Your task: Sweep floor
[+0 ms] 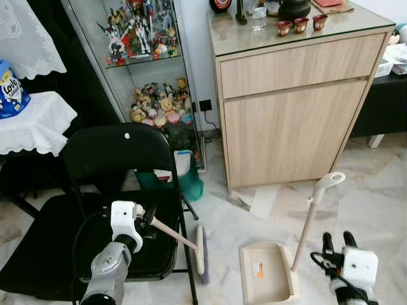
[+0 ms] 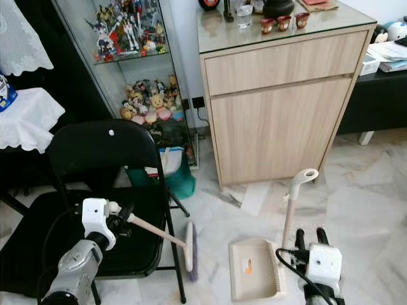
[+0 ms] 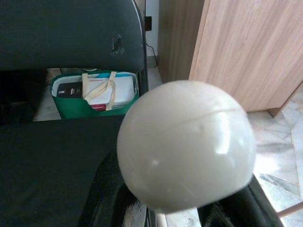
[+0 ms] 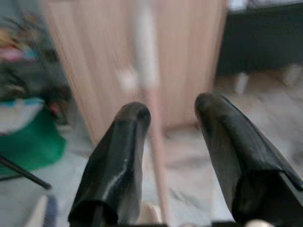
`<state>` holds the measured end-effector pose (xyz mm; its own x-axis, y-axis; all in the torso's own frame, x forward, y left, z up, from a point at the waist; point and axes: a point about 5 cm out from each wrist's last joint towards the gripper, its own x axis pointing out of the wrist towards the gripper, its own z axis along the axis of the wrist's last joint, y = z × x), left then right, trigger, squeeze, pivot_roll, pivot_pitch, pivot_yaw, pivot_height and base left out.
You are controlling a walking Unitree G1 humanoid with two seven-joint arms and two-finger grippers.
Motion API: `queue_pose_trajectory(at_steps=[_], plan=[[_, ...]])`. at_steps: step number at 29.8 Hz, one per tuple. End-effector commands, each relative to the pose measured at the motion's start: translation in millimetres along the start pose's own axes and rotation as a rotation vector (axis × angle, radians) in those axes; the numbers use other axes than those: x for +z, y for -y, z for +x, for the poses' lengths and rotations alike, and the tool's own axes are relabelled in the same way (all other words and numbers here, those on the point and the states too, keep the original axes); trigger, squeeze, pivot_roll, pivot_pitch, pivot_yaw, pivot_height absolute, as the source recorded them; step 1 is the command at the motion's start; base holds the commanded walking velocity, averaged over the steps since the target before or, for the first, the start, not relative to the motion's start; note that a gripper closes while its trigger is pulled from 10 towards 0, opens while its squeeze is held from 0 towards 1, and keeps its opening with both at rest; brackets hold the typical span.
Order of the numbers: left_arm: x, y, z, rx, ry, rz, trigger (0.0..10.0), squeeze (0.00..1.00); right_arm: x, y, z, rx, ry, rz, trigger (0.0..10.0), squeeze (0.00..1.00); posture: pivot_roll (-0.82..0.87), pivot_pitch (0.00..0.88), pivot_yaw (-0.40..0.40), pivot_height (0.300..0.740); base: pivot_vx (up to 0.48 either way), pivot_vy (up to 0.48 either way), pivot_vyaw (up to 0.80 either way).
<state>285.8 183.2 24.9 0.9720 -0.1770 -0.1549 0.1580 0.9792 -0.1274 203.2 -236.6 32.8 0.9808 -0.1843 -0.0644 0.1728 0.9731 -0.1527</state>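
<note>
The left gripper [image 1: 147, 219] pinched the beige handle of a short broom [image 1: 184, 241], whose stick ran away from the fingers and down to a brush head with purple bristles [image 1: 203, 253] resting on the pale marble floor [image 1: 369, 190]. In the left wrist view the handle's round white end knob [image 3: 185, 144] sat right between the fingers, close to the lens. The right gripper [image 1: 338, 242] hovered low with its two black fingers [image 4: 118, 156] spread apart and empty. Just beyond those fingers stood the upright beige handle of a cream plastic dustpan [image 1: 267, 273], the pan lying flat on the floor beside the brush head. Under the left gripper was a black folding chair [image 1: 108, 159]. Farther off, past both grippers, stood a light wooden cabinet [image 1: 292, 108], a green bag [image 1: 191, 181], and a glass case of small figurines [image 1: 143, 38].
</note>
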Motion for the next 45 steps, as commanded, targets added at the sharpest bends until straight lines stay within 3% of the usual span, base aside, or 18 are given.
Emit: queue_pose_trajectory(at_steps=[1,13,14,15,19,35,45], plan=[[6,-20.1,-5.1,0.080,0.023,0.040,10.0,0.00,11,-16.2,5.7,0.076,0.023,0.028,10.0,0.00,-0.28,0.000,0.159,0.740,0.000,0.000,0.00],[3,-24.0,-11.4,0.097,0.026,0.050,10.0,0.00,22,-22.2,16.9,0.103,0.032,0.049,10.0,0.00,-0.27,0.000,0.155,0.740,0.000,0.000,0.00],[3,-24.1,-11.8,0.096,0.025,0.051,10.0,0.00,24,-23.5,17.4,0.110,0.031,0.055,10.0,0.12,-0.27,0.000,0.155,0.740,0.000,0.000,0.00],[2,-24.4,-12.9,0.096,0.025,0.054,10.0,0.00,26,-26.7,18.5,0.123,0.024,0.066,10.0,0.12,-0.26,0.000,0.156,0.740,0.000,0.000,0.00],[0,-24.1,-14.5,0.095,0.021,0.059,10.0,0.00,30,-31.3,20.2,0.144,0.019,0.064,10.0,0.00,-0.26,0.000,0.155,0.740,0.000,0.000,0.00],[-2,-25.8,-17.5,0.094,0.009,0.093,10.0,0.00,38,-49.5,25.0,0.229,-0.004,0.061,10.0,0.00,-0.26,0.000,0.162,0.740,0.000,-0.265,0.00],[-3,-26.1,-17.3,0.100,0.003,0.086,10.0,0.00,45,-60.2,27.4,0.289,0.014,0.049,10.0,0.00,-0.27,0.000,0.164,0.740,0.000,0.000,0.00]])
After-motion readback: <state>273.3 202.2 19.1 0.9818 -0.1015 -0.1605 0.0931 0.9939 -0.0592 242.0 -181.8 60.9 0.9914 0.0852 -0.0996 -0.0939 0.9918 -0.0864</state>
